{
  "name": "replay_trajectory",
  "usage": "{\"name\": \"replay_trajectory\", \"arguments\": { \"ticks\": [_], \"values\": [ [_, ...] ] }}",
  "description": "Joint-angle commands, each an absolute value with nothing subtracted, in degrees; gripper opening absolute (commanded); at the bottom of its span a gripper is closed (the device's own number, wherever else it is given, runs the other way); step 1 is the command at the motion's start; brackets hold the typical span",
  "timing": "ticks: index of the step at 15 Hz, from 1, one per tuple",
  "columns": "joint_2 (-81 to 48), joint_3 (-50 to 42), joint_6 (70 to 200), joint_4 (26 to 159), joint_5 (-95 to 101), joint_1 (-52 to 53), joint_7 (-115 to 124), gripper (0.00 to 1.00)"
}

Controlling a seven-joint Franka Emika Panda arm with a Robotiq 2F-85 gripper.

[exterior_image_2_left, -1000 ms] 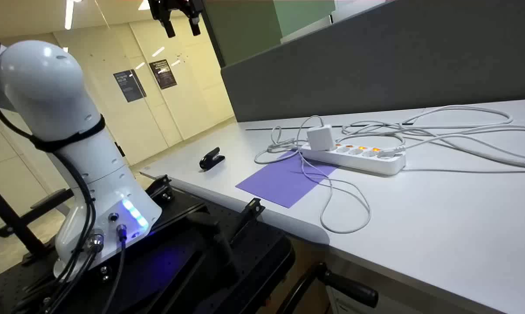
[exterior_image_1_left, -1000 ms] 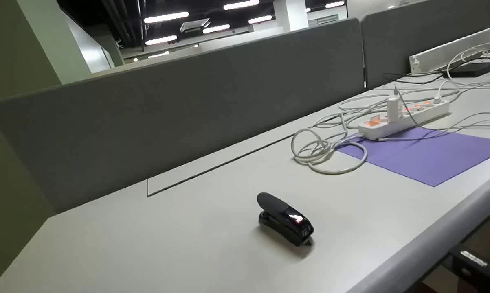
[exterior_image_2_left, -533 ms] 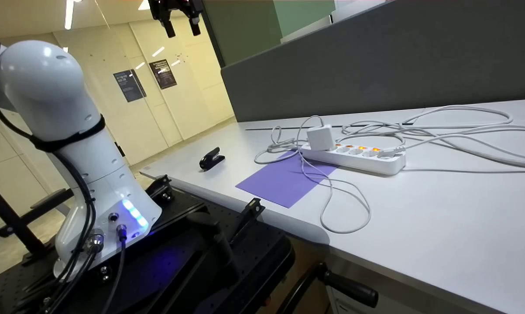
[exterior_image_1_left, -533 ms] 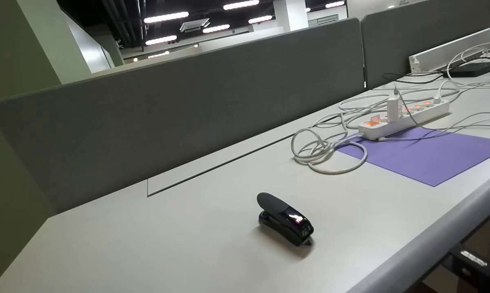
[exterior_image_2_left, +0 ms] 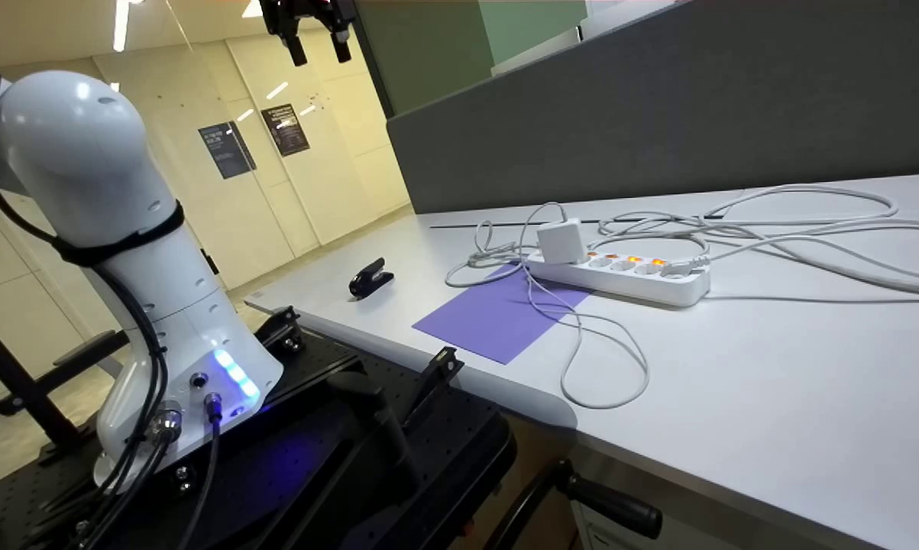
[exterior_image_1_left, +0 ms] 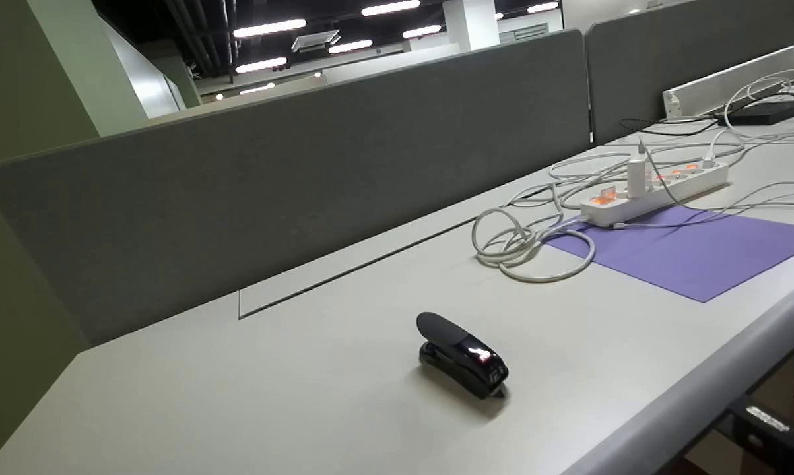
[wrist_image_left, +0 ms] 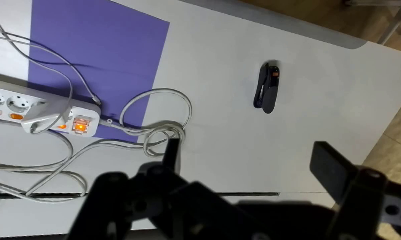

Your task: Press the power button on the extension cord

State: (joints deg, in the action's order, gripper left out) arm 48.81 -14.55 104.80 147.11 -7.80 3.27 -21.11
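Note:
The extension cord is a long white power strip, seen in both exterior views (exterior_image_1_left: 684, 189) (exterior_image_2_left: 627, 284) and at the left of the wrist view (wrist_image_left: 88, 110). Its power button, a larger orange-lit switch with a clear cover piece, is at the strip's end in the wrist view (wrist_image_left: 80, 127) and in an exterior view (exterior_image_1_left: 603, 197). A white plug adapter (exterior_image_2_left: 561, 242) stands beside it. My gripper (exterior_image_2_left: 320, 59) is open and empty, high above the table. In the wrist view its fingers (wrist_image_left: 246, 150) are wide apart, right of the strip.
A black stapler (wrist_image_left: 267, 88) lies on the white table. A purple sheet (wrist_image_left: 120, 43) lies under part of the strip. Coiled grey cables (wrist_image_left: 187, 106) lie by the button end, with more cables behind the strip. A dark partition (exterior_image_2_left: 658, 114) runs along the table's back.

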Motion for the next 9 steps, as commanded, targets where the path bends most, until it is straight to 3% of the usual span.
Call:
{"name": "replay_trajectory", "arguments": {
  "ticks": [1,9],
  "values": [
    [46.25,-14.97,107.63,146.51,-8.55,1.78,-21.51,1.00],
    [30.00,-20.26,122.39,142.79,-11.91,0.19,-23.90,1.00]
  ]
}}
